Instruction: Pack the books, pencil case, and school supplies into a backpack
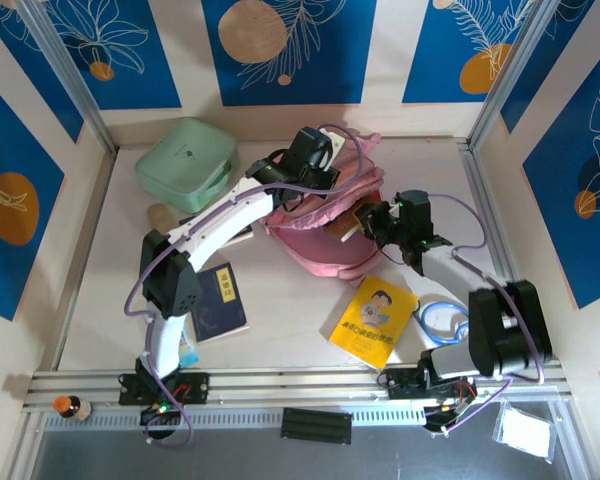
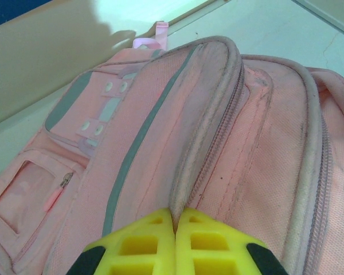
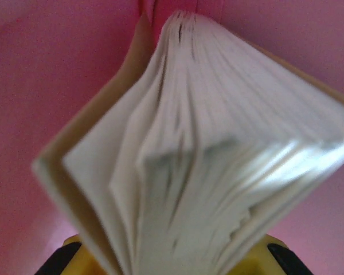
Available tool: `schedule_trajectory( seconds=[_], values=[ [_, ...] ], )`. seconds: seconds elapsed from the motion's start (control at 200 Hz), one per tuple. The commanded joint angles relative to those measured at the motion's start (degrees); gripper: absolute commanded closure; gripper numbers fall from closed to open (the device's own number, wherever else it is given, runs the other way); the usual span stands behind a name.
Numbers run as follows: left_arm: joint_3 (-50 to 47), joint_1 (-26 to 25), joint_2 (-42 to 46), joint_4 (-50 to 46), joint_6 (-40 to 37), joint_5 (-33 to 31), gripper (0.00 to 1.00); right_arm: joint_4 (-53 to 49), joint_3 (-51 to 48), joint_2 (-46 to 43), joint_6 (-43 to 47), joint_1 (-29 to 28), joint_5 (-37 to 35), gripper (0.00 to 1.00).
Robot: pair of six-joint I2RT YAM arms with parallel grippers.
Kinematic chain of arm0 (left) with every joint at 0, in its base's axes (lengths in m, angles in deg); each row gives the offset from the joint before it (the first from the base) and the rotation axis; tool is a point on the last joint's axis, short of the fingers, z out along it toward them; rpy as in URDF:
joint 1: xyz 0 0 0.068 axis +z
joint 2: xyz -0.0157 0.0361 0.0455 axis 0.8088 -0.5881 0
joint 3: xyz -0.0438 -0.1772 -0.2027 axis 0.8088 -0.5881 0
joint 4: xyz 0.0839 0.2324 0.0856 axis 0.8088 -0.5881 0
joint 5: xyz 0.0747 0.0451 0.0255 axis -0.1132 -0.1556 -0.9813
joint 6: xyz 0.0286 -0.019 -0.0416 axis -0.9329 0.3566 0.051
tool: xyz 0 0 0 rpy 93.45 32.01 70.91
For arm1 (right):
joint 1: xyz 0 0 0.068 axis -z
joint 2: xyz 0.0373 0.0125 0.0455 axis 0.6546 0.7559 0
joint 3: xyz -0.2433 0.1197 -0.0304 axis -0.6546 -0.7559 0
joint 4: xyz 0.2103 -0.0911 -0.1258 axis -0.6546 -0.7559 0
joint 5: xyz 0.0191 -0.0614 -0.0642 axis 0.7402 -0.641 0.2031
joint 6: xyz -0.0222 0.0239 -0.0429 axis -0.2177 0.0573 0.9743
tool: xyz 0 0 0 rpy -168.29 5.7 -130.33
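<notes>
- The left fingers (image 2: 176, 226), yellow ribbed plastic, are pressed together on a raised fold of the backpack (image 2: 246, 143), beside a zip line in the woven pink cloth.
- The right fingers (image 1: 372, 222) are clamped on the page-edge end of a brown book (image 1: 345, 230). In the right wrist view its pale pages fan out, blurred, against smooth pink lining.
- The backpack is soft and slumped at the upper centre of the top view, with grey piping, stitched front pockets and a small clear window pocket.
- The left arm, white and black, reaches diagonally from the lower left up to the bag's top. The right arm bends in from the lower right, wrist level with the bag's opening.
- A yellow book (image 1: 373, 320) with a cartoon figure lies flat below the bag, and a navy book (image 1: 220, 300) lies at lower left.
- A tan pouch (image 1: 159, 213) sits below a mint-green case (image 1: 185, 160) at upper left.
- The desk (image 1: 110, 300) is pale and matt. Blue panels with white leaves and orange discs stand around it.
</notes>
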Motion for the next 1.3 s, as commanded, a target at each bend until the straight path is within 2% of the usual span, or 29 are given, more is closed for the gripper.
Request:
schedule_trajectory(
  seconds=[0.0, 0.12, 0.315, 0.64, 0.86, 0.96, 1.15, 1.295],
  values=[
    [3.8, 0.1, 0.9, 5.2, 1.9, -0.1, 1.00, 12.4, 5.2, 5.3, -3.5, -1.0, -1.3, 0.94],
    [3.9, 0.1, 1.1, 5.2, 2.6, 0.2, 1.00, 16.3, 7.3, 9.0, -4.6, -1.2, -0.9, 0.94],
    [3.9, 0.2, 0.9, 4.9, 2.7, 0.6, 1.00, 19.5, 6.9, 8.7, -5.4, -1.4, -1.1, 0.93],
    [4.3, 0.5, 0.9, 4.9, 2.7, 0.3, 1.00, 22.0, 4.5, 4.0, -3.3, -1.2, -0.9, 0.93],
    [4.3, 0.8, 1.1, 4.8, 2.8, 0.2, 1.00, 17.9, 3.0, -2.8, 0.5, -1.5, -2.9, 0.93],
    [4.3, 0.9, 1.1, 4.9, 3.1, 0.5, 1.00, 17.9, 4.3, -0.9, 1.3, -2.0, -2.5, 0.93],
    [4.3, 1.0, 1.3, 4.7, 3.7, 0.7, 1.00, 21.1, 7.7, 8.9, -1.0, -2.5, -1.8, 0.93],
    [4.2, 1.2, 1.3, 4.3, 4.1, 0.4, 1.00, 19.9, 8.9, 13.6, -2.4, -4.0, -5.7, 0.93]
  ],
)
